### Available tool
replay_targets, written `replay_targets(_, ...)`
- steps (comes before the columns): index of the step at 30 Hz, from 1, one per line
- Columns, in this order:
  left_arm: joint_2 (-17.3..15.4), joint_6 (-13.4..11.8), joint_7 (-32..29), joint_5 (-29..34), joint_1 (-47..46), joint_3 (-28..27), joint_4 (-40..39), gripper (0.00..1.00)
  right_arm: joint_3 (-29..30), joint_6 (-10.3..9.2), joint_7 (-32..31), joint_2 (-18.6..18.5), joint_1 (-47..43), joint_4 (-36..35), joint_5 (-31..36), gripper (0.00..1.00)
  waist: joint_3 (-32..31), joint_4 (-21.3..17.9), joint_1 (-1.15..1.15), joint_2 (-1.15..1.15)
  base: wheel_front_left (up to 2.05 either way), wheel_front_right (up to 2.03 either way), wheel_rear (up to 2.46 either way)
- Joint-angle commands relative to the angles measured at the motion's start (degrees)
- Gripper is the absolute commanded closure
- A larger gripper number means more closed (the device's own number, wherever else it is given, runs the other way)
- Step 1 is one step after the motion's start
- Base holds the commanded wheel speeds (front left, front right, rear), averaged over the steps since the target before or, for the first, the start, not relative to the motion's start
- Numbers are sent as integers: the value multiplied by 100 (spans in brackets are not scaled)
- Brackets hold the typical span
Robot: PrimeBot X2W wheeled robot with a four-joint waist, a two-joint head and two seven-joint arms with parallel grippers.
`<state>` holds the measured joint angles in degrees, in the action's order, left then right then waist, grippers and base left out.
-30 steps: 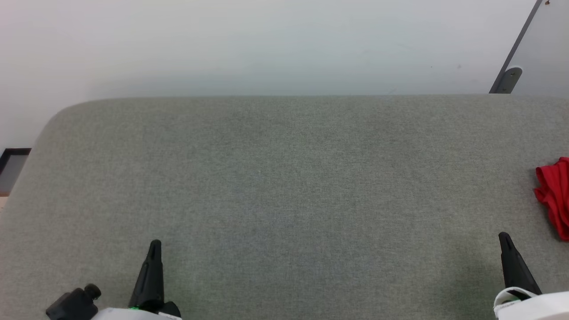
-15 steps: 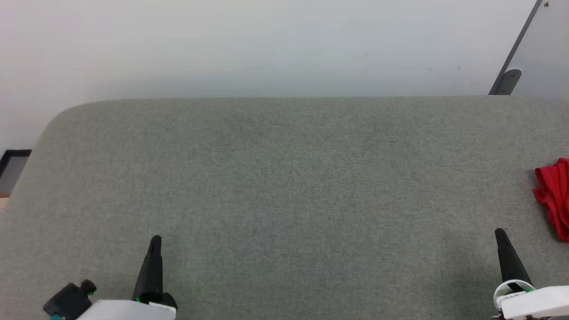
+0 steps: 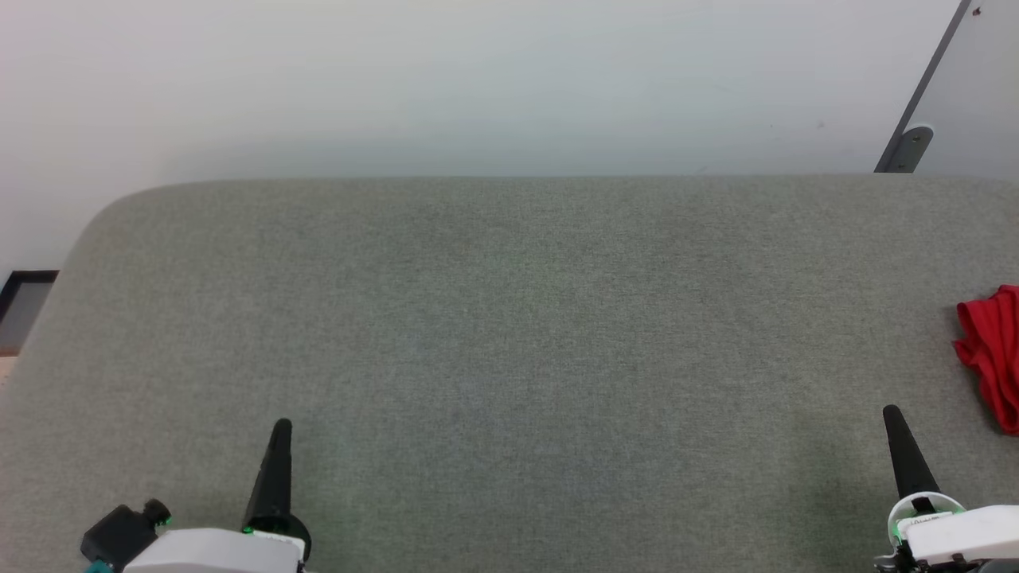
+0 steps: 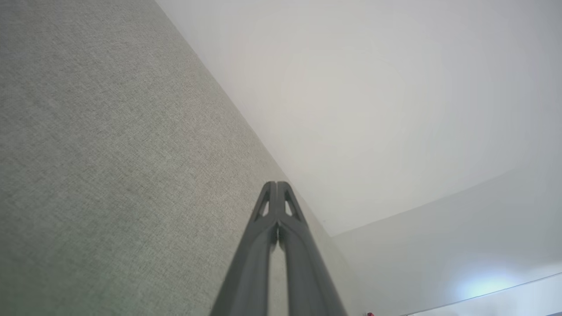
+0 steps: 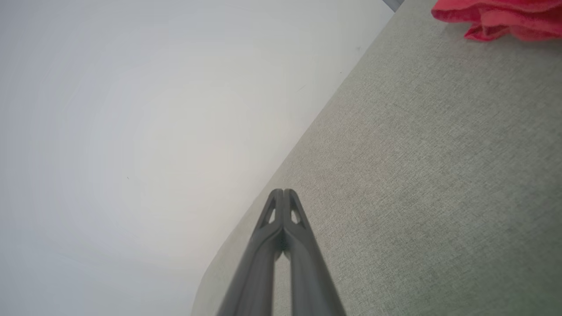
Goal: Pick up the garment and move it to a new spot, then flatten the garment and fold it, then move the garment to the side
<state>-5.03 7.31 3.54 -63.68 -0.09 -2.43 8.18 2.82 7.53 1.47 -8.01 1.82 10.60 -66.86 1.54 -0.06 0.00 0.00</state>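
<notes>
1 garment (image 3: 991, 358), a crumpled heap of red cloth, lies at the right edge of the grey fabric-covered surface (image 3: 509, 318), part of it running out of the head view. From the right wrist view its folded red edges (image 5: 500, 17) sit bunched on the grey weave, with no sleeve, trim or number visible. It looks soft, light and limp, so it should sag and drape when lifted rather than keep any shape; the cloth is likely to slide a little on itself. A good hold would be a raised fold or hem at the near edge of the heap, pinched through 1 or 2 layers, since a grab into the middle may lift only a loose wad.

Nearest to it is the right gripper (image 3: 892, 414), near the front right of the surface and apart from the cloth, its 2 fingers pressed together with nothing between them. Well apart, toward the front left, the left gripper (image 3: 280, 427) is likewise closed on nothing. Beyond the back edge stands a pale wall (image 3: 478, 79).
</notes>
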Motion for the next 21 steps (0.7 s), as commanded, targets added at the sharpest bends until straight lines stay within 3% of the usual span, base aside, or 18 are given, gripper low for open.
replay_targets(1,-19,18,-17,-125,-125,-25,-23,100,32,-3,-20,13,117,-36,-109,100,-2,0,0,0,0,0,0)
replay_targets(21,9,22,-321,-1219,-314,-85,201,100,147,-5,-296,186,251,105,-1039,100,-43,2,0,0,0,0,0)
